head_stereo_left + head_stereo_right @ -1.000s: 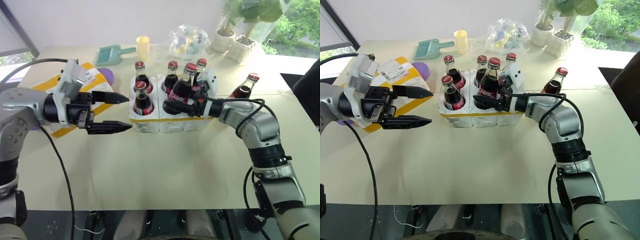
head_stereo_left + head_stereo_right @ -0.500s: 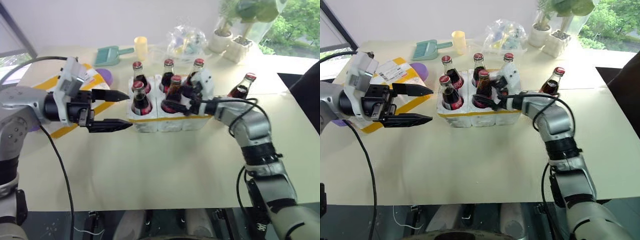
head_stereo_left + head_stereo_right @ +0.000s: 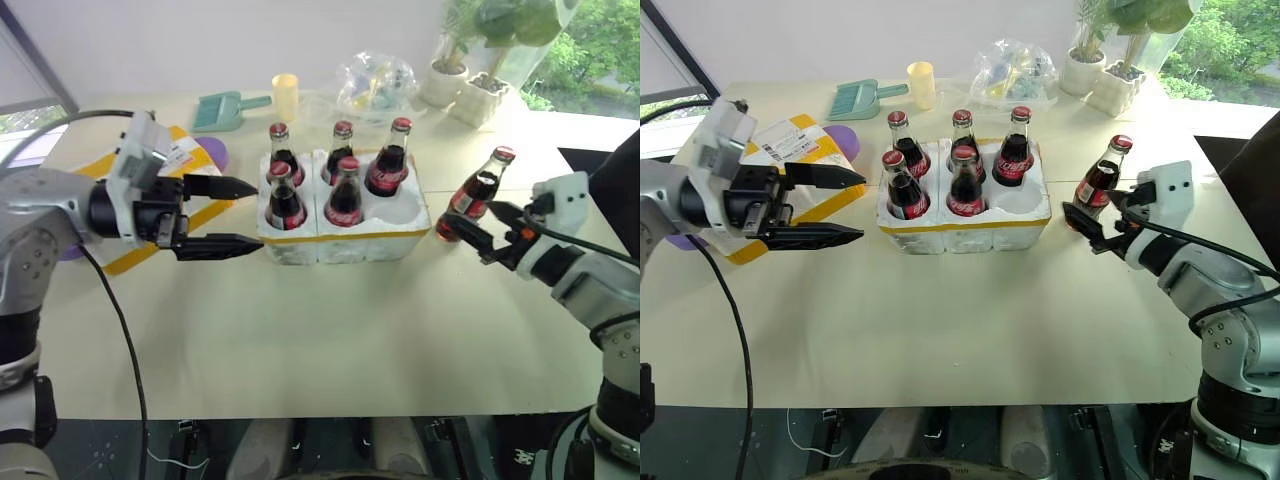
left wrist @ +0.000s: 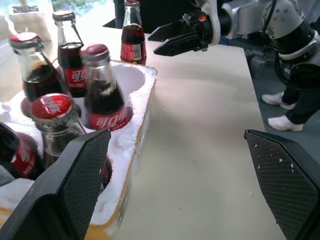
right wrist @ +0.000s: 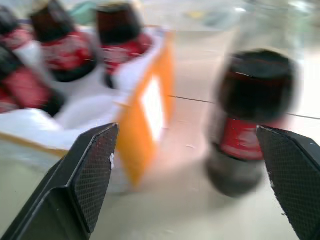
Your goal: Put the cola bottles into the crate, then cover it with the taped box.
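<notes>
Five cola bottles (image 3: 345, 192) stand in the crate (image 3: 340, 240), and one well at its near right corner is bare, so the loading step is on its last bottle. That last bottle (image 3: 478, 191) stands on the table (image 3: 320, 340) just ahead of the right gripper (image 3: 478, 232), whose jaws are spread wide and hold nothing, their tips just short of the glass. The next move calls for easing forward so the bottle sits between the jaws, closing on its body, then lifting it to the bare well. The left gripper (image 3: 228, 216) hangs wide apart and empty, tips just beside the crate's left wall; the taped box (image 3: 160, 190) lies just behind it, waiting.
</notes>
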Motion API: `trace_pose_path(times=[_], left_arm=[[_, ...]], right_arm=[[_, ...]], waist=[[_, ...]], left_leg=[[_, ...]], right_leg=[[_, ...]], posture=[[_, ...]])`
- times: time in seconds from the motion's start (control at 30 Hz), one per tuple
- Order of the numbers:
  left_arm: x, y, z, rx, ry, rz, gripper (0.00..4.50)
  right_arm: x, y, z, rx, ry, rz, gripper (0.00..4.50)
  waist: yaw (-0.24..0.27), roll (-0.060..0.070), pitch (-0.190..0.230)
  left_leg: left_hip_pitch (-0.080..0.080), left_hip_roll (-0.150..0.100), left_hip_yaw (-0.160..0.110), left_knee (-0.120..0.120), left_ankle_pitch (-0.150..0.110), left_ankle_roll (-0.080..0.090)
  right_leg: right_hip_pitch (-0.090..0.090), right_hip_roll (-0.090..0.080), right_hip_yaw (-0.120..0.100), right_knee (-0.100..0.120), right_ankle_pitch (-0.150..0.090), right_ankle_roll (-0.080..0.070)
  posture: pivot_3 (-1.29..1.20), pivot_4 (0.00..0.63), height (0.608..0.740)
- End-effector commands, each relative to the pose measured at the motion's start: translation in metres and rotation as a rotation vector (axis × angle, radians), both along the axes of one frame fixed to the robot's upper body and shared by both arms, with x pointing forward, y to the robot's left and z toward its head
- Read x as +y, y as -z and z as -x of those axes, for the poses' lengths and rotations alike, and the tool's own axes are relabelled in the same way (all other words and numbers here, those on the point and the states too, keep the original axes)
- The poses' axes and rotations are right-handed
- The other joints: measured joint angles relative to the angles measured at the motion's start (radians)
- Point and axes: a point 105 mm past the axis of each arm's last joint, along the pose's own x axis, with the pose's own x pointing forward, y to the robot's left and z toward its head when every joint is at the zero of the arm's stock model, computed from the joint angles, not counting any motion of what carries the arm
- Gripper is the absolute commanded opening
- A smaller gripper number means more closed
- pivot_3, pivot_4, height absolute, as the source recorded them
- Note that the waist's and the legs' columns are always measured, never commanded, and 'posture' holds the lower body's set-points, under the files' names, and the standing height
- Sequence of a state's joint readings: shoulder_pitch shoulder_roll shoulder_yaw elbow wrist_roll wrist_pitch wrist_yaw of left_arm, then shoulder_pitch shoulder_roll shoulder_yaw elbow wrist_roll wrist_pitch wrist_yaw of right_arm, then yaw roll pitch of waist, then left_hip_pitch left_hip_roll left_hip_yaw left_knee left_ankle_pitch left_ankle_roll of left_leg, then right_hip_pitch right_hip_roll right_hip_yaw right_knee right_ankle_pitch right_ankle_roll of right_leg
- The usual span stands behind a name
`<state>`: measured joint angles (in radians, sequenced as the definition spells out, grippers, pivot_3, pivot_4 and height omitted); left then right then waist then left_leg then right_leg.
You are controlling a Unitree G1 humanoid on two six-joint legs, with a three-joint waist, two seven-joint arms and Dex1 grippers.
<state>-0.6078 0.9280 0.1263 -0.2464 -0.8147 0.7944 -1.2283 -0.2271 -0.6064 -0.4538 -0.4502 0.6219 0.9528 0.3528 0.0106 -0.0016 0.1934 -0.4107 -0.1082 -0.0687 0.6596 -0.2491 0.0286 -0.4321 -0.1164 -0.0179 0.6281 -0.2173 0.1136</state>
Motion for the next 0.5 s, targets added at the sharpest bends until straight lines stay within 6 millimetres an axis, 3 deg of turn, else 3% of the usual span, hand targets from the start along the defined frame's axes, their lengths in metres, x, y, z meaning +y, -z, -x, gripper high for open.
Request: trace_pose_path(times=[0.03, 0.5], left_arm=[[-0.003, -0.012, 0.000, -0.063, 0.017, 0.001, 4.50], [-0.001, -0.019, 0.001, -0.075, 0.002, -0.008, 4.50]], right_arm=[[-0.016, -0.008, -0.005, -0.068, 0.080, 0.005, 4.46], [-0.022, 0.013, -0.055, -0.063, 0.100, -0.037, 4.46]], waist=[[0.001, 0.000, 0.000], [0.000, 0.000, 0.000]], left_leg=[[0.000, 0.000, 0.000, 0.000, 0.000, 0.000], [0.000, 0.000, 0.000, 0.000, 0.000, 0.000]], right_leg=[[0.000, 0.000, 0.000, 0.000, 0.000, 0.000], [0.000, 0.003, 0.000, 0.000, 0.000, 0.000]], posture=[[0.00, 0.150, 0.740], [0.00, 0.150, 0.740]])
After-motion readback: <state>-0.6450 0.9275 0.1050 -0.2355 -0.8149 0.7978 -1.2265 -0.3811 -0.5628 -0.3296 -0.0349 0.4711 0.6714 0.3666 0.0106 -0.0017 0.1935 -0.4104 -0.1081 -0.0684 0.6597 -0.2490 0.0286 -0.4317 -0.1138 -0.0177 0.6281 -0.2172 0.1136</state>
